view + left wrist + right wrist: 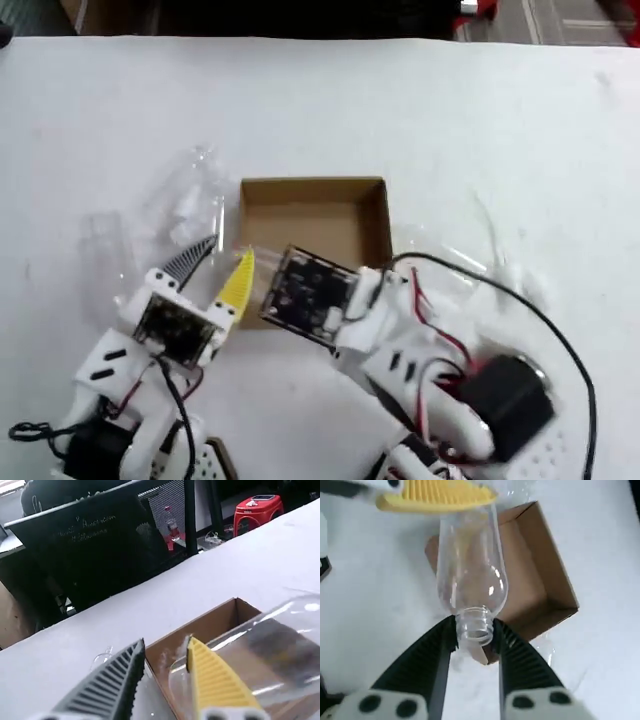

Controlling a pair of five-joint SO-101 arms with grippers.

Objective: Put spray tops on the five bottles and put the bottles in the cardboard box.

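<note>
My right gripper is shut on the threaded neck of a clear bottle that has no spray top. The bottle lies nearly level over the near left corner of the open cardboard box, its base toward the left gripper's yellow finger. In the high view the box sits mid-table, with the right arm's wrist over its front edge. My left gripper stands open beside the box's left wall, nothing between its grey and yellow fingers. The bottle lies just outside the yellow finger.
Another clear bottle and a crinkled plastic bag lie on the white table left of the box. More clear plastic lies to the right. A black cable loops over the right arm. A dark chair stands beyond the table's far edge.
</note>
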